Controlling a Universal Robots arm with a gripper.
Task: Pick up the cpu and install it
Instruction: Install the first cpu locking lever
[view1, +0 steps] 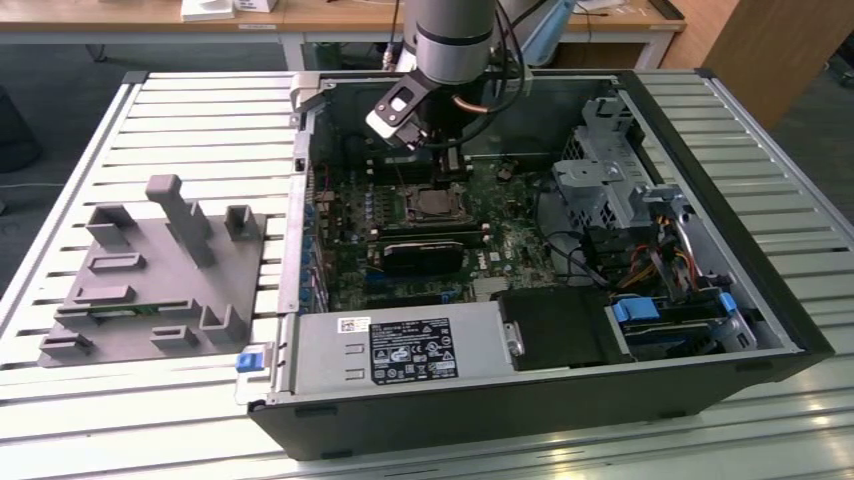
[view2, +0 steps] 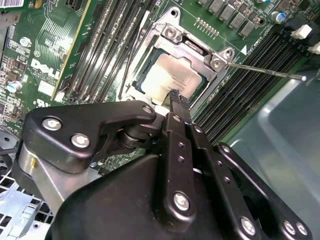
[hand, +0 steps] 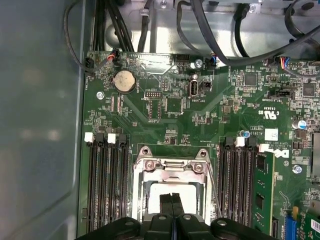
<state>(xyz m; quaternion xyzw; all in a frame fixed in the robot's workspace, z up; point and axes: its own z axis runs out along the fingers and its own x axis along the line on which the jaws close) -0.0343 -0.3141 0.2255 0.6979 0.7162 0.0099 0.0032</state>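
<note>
On the exterior view's left we see a grey plastic fixture block (view1: 147, 275) with upright posts and slots, lying on the pale slatted metal tabletop (view1: 200, 110). Just beside it, toward the exterior view's right, stands the open black metal computer case (view1: 747, 270), with a silver power supply box (view1: 400, 350) at its near edge and a green, densely patterned motherboard (view1: 400, 215) inside.

The grey cylindrical robot arm (view1: 451, 35) reaches down into the case, and its black gripper (view1: 434, 150) hangs just above the motherboard's socket area.

In both wrist views we find the cpu (view2: 167, 80) (hand: 172, 189), a flat square chip with a pale, shiny metal top, lying seated inside the silvery metal socket frame (view2: 200, 50) on the board, with dark memory slots (view2: 107, 45) on either side of it.

The matte black fingers (view2: 180, 107) are pressed together with no gap between them and nothing in their grasp; their tips sit over the chip's edge, and we cannot tell whether they touch it.
</note>
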